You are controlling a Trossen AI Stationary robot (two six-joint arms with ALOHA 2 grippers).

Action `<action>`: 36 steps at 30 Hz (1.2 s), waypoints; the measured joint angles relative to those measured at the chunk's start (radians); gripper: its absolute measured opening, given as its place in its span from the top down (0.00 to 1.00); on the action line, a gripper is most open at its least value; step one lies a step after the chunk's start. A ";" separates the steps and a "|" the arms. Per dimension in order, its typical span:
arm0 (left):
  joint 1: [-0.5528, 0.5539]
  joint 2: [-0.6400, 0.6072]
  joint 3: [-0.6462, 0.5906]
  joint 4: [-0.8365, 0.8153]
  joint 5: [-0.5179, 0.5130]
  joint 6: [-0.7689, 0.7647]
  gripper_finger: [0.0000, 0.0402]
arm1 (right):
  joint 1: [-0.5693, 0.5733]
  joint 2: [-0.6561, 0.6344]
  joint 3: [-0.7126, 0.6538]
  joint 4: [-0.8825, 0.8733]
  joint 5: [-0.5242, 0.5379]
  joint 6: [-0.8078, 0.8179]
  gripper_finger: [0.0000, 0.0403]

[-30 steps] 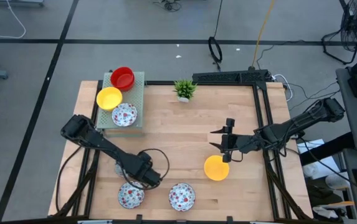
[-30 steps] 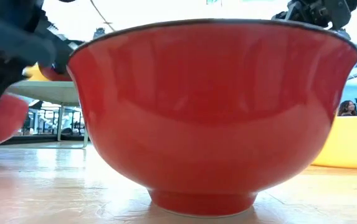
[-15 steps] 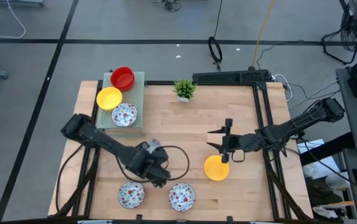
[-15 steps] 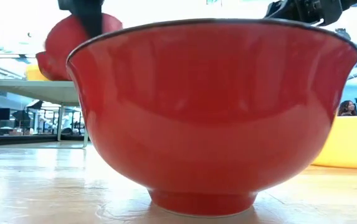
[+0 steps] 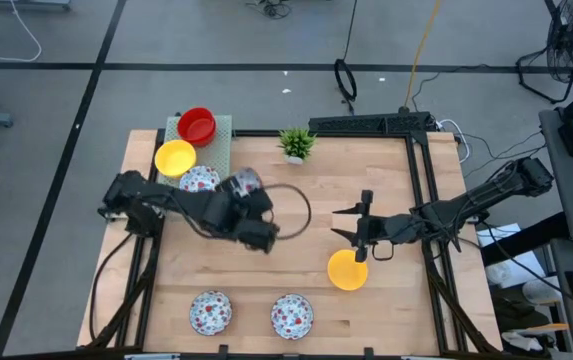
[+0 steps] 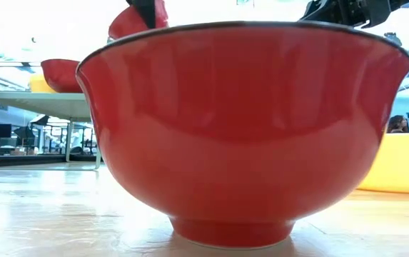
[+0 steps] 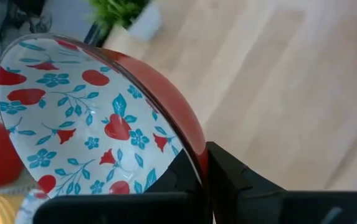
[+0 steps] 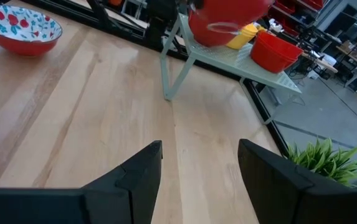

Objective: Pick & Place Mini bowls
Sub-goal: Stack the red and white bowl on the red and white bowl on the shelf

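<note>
My left gripper (image 5: 238,200) is shut on a floral bowl (image 5: 244,183), red outside and white with red flowers inside (image 7: 91,118), held in the air beside the rack (image 5: 221,150). In the low view this bowl (image 6: 138,18) shows high up. The rack carries a red bowl (image 5: 197,125), a yellow bowl (image 5: 175,157) and a floral bowl (image 5: 197,180). Two more floral bowls (image 5: 210,312) (image 5: 291,315) stand on their feet near the table's near edge. A yellow bowl (image 5: 347,269) rests on the table by my open right gripper (image 5: 346,222), which touches nothing. My left gripper pinches the bowl's rim (image 7: 194,152), one finger (image 7: 181,180) inside the bowl and the other finger (image 7: 234,177) on its red outer wall. The bowl is lifted clear of the table and tilted, its patterned inside turned toward the wrist camera.
A small green potted plant (image 5: 296,143) stands at the table's far edge, right of the rack. A black frame (image 5: 421,180) runs along the table's right side. Bare wood (image 5: 296,250) lies between the two arms. One floral bowl's red wall (image 6: 243,128) fills the low view.
My left gripper has risen from near the table's near edge and swung toward the far edge and the rack, carrying the floral bowl lifted clear and higher with each frame. My right gripper has kept still.
</note>
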 joint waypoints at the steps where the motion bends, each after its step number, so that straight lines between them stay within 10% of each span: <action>1: 0.018 -0.008 0.001 0.000 -0.006 0.001 0.96 | 0.000 0.000 0.000 -0.003 0.000 0.000 0.51; 36: 0.432 -0.274 -0.143 -0.003 0.241 0.110 0.96 | 0.000 0.000 0.000 -0.076 0.000 0.054 0.51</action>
